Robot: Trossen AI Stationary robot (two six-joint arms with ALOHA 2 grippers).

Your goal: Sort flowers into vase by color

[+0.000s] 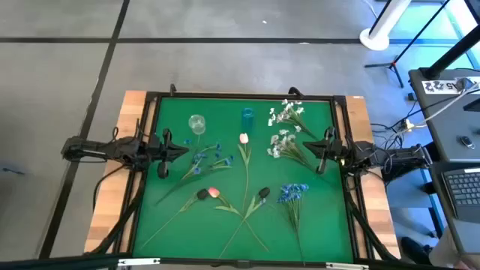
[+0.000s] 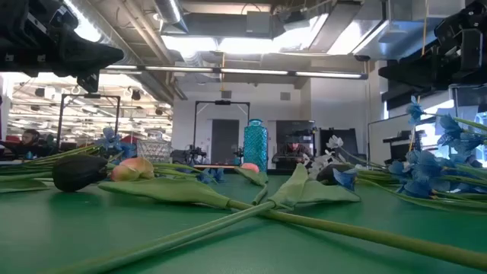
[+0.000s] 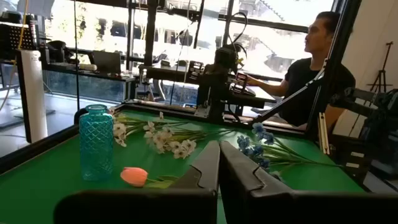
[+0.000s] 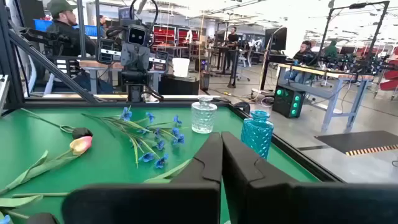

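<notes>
The green mat [image 1: 225,225] covered the table [image 1: 112,210], framed by a black rail. No brand or label could be read on the vases or flowers; a white tag [image 1: 442,85] at the far right of the high view carried digits too blurred to make out. Both arms waited at the mat's edges, the left gripper [image 1: 166,148] at the left edge and the right gripper [image 1: 322,148] at the right edge, each with its fingers pressed together and holding nothing, as the wrist views showed. The flowers lay loose on the mat: two white sprays [image 1: 289,114] near the right gripper, a blue spray [image 1: 206,159] just beside the left gripper, another blue spray [image 1: 292,193] toward the front right, a pale tulip [image 1: 244,139] in the middle and a pink tulip [image 1: 214,193] in front, its stem crossing the others. A dark bud [image 1: 264,193] lay near that crossing. At the back stood a clear vase [image 1: 196,123] and a blue vase [image 1: 247,115], both empty and apart from each other. Beyond the table a person [image 3: 308,74] sat at a desk.
</notes>
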